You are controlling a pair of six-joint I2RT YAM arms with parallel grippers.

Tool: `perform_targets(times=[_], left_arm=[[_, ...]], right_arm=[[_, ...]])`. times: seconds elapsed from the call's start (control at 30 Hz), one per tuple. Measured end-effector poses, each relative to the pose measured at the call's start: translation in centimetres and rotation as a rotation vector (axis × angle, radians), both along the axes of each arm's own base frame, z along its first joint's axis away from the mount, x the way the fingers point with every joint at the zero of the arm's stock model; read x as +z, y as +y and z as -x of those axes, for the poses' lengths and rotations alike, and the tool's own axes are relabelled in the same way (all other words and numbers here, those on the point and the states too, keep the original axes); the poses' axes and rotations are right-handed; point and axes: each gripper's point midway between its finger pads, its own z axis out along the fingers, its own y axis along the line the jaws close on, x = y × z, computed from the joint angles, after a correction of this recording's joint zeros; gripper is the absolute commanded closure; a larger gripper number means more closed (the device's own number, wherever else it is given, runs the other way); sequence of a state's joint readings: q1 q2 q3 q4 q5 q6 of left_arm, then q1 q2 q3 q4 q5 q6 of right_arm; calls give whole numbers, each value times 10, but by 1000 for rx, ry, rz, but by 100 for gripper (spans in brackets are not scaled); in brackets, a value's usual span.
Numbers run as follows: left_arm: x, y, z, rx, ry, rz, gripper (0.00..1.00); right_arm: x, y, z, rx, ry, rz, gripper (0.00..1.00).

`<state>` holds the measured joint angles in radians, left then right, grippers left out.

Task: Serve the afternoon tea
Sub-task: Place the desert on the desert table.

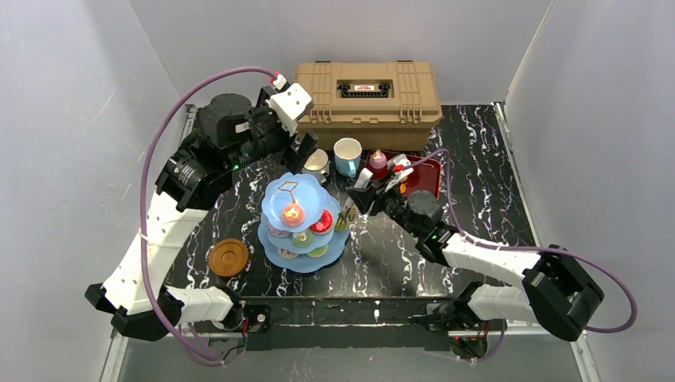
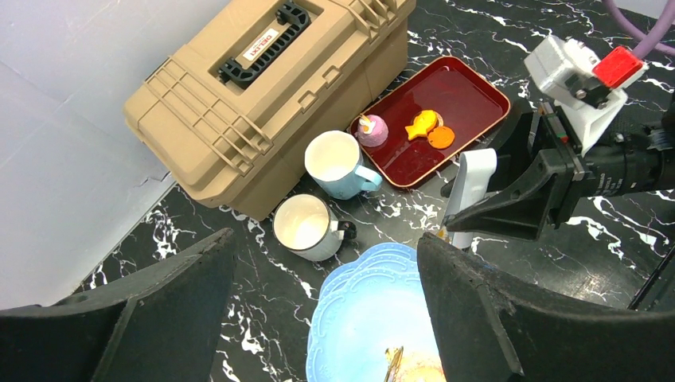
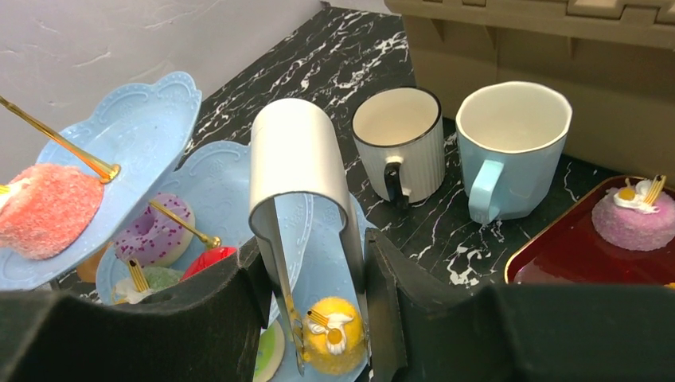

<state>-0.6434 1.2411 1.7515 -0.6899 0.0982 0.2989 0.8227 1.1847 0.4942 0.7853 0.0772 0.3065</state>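
The light-blue three-tier cake stand (image 1: 275, 213) stands mid-table with several small cakes and donuts on it. My right gripper (image 1: 362, 191) is shut on the metal tongs (image 3: 301, 171). The tongs pinch a yellow cake (image 3: 334, 344) just over the bottom tier (image 3: 330, 263) at its right edge. The white mug (image 3: 402, 139) and the light-blue mug (image 3: 513, 143) stand behind the stand. My left gripper (image 2: 318, 318) is open and empty, above the stand's top tier (image 2: 374, 318) and near the white mug (image 2: 306, 227). A brown saucer (image 1: 229, 257) lies left of the stand.
The tan toolbox (image 1: 368, 91) sits at the back. The dark-red tray (image 2: 458, 91) in front of it holds a pink cake (image 3: 633, 219) and two orange pieces (image 2: 430, 127). My two arms are close together over the stand.
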Motion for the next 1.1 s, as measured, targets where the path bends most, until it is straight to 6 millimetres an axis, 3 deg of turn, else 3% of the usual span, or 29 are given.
perform_targets(times=[0.27,0.4,0.53,0.73,1.1], left_arm=[[0,0,0,0,1,0,19],[-1,0,-1,0,2,-1,19],[-1,-1,-1,0,3,-2,19],[-2,-1,-2,0,5,-4,18],[-2,-1,-2,-1,2,-6,16]], right_arm=[[-18,4,1,8,33,-4,95],[-21,4,2,9,41,-18,81],[-21,4,2,9,45,-31,69],[-21,4,3,9,47,-31,60],[-13,4,10,41,23,-24,52]])
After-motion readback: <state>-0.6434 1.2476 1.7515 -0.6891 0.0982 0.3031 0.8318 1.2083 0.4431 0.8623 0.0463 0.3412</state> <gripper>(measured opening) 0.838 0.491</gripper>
